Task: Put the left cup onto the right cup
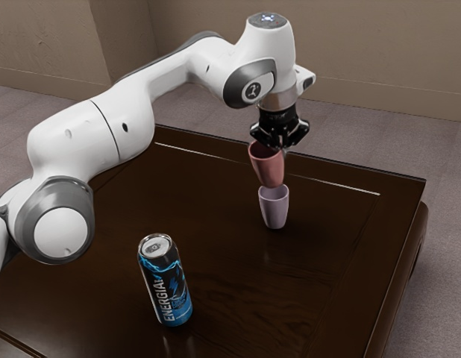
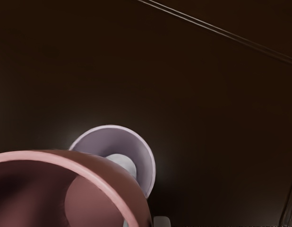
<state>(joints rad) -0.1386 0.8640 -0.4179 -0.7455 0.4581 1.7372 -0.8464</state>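
The gripper (image 1: 280, 147) is gripping the rim of the pink cup (image 1: 265, 167), with its fingers close together on either side of the wall. The cup is hanging just under it, tilted. Its base is reaching the mouth of the lilac cup (image 1: 274, 207), which is standing upright on the table (image 1: 327, 283) below; I cannot tell if they are touching. In the wrist view the pink cup (image 2: 51, 189) is overlapping the lilac cup (image 2: 139, 153). Bare wood is lying all around them. The can (image 1: 165, 280) is standing well apart, toward the front. The table's far edge is running near behind the cups.
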